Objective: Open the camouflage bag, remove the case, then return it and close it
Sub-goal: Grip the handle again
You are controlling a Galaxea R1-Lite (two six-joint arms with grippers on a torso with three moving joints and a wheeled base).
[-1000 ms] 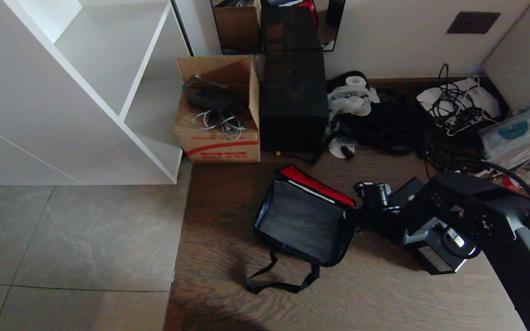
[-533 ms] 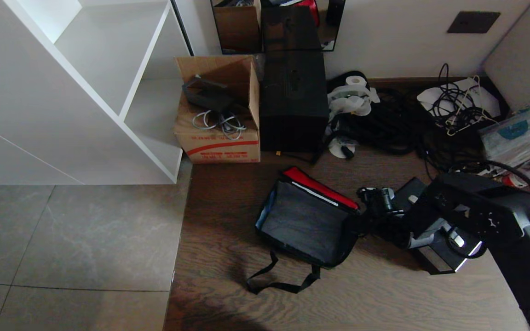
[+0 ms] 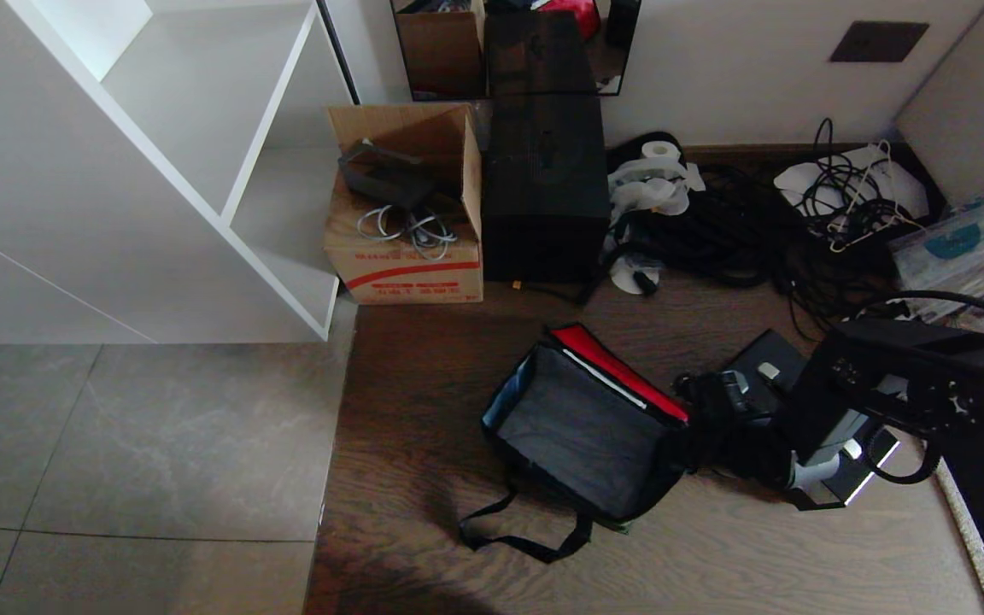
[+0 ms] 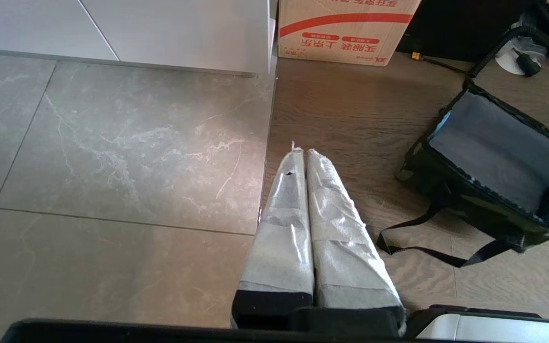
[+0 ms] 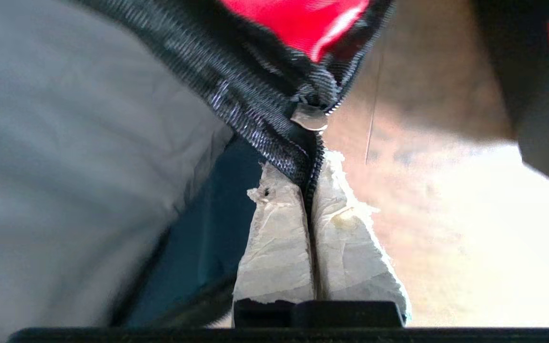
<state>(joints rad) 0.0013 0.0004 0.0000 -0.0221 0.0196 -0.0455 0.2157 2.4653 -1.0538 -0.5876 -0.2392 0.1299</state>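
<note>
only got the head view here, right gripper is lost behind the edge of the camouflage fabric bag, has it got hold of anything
Observer: Yes. In the right wrist view the right gripper is shut on the black woven zipper edge of the camouflage fabric bag.
Operator: near the zip slider or far from it
Observer: Just short of it: the small silver slider sits right past the fingertips, beside the red lid lining.
Operator: and the left arm, not in my view
Observer: The left gripper is shut on nothing, hanging over the seam between grey tile and brown wood floor.
</note>
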